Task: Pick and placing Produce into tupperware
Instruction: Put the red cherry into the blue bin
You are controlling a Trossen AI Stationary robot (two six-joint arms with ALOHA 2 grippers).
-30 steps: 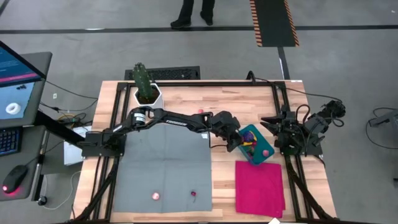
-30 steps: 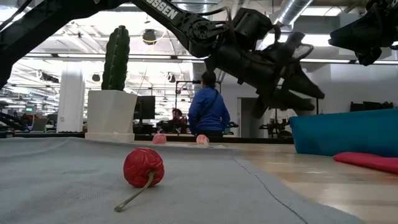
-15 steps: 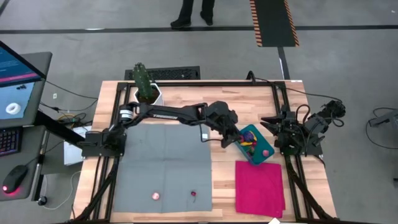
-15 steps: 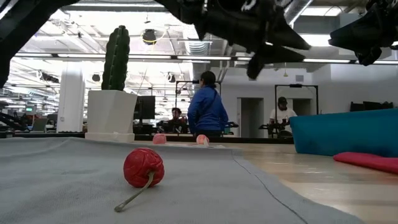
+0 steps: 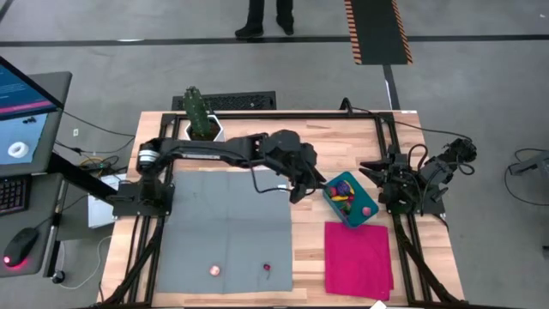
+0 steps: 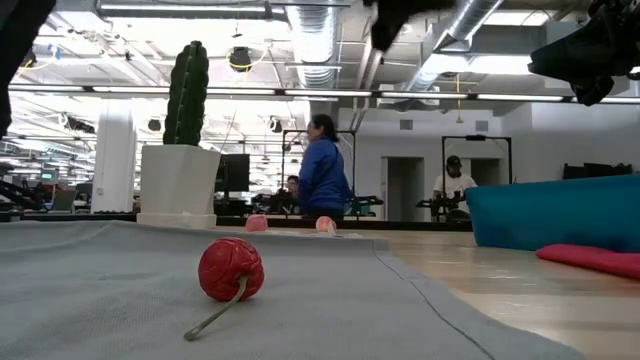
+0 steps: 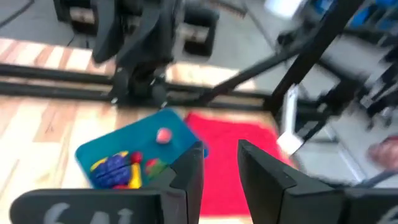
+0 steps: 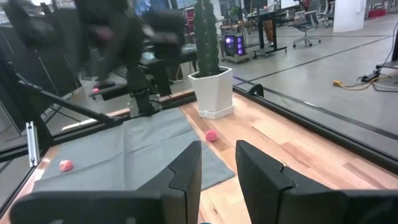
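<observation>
The left gripper (image 7: pixel 219 163) has its fingers a narrow gap apart with nothing between them, hanging above the table just beside the tub (image 5: pixel 350 198), on the grey cloth's (image 5: pixel 225 225) side. The right gripper (image 8: pixel 216 165) is parked at the table's right edge, also a slit open and empty. The tub already has a few pieces in it: a purple one, yellow, red and a pink ball. Loose produce is still out: a red berry (image 6: pixel 231 270) with a thin stem and a pink ball (image 5: pixel 214 270) near the cloth's front edge, plus another pink one (image 8: pixel 211 135) on the wood near the cactus pot (image 8: pixel 211 92). I'd guess these are light hard toys, round so they'll roll or squirt out. I'd pinch across the middle of the body, not the stem.
</observation>
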